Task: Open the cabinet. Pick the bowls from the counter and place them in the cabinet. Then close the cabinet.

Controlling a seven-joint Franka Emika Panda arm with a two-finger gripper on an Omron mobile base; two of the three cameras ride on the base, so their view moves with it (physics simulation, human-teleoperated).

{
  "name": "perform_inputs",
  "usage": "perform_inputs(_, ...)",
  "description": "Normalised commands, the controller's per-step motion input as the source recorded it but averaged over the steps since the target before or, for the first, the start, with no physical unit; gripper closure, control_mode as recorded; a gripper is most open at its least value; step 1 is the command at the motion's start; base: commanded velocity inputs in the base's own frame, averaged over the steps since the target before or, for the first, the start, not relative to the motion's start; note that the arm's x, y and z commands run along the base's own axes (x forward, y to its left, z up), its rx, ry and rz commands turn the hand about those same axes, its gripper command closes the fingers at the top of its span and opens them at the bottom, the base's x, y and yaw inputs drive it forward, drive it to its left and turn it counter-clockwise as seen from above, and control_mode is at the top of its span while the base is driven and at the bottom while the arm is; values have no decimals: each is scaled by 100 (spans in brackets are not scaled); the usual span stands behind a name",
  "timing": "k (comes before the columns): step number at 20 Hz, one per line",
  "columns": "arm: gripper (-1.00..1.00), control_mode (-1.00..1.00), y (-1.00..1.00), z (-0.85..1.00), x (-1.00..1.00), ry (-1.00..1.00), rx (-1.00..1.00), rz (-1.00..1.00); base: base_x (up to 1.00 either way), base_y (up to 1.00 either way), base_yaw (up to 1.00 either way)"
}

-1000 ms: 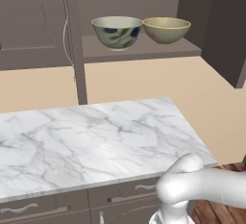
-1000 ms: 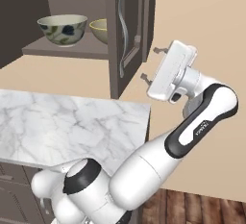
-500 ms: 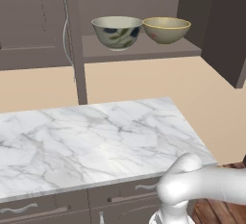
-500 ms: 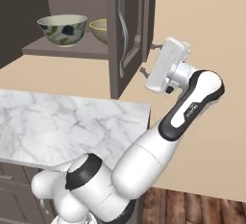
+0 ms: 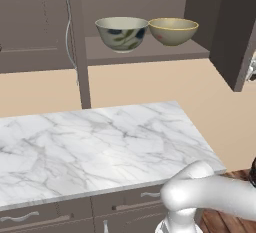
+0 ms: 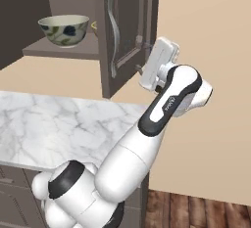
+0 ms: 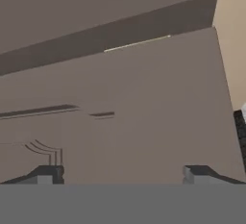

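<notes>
Both bowls stand on the shelf of the open cabinet (image 5: 145,52): the grey-cream leaf-marked bowl (image 5: 121,33) (image 6: 63,30) to the left, the mustard-yellow bowl (image 5: 173,30) touching it on the right. The cabinet's right door (image 6: 130,21) (image 5: 239,27) stands swung out, its silver bar handle (image 6: 112,36) facing the right base camera. My gripper (image 6: 141,53) is open, its fingers spread against the outer face of that door (image 7: 120,112), just right of the handle. The white marble counter (image 5: 100,147) lies bare below.
The left door (image 5: 30,22) is closed, its handle (image 5: 67,17) beside the shelf. Low drawers (image 5: 50,217) with horizontal handles run under the counter. A beige wall (image 6: 206,26) is behind my arm, and wood floor (image 6: 196,207) is at the right.
My hand has moved left onto the right door's outer face. The door has swung a little toward the cabinet. The bowls have not moved.
</notes>
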Motion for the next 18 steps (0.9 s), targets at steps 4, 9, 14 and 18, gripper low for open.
perform_inputs(4, -100, -100, 100, 0, 0, 0, 0, -40, 0, 0, 0)
perform_inputs(9, -100, -100, 100, -2, 9, 0, 0, -50, 0, 0, 0)
perform_inputs(14, -100, -100, 100, 15, 52, -3, -11, -58, 0, 0, 0)
perform_inputs(18, -100, -100, 94, 58, 52, -3, -14, -56, 0, 0, 0)
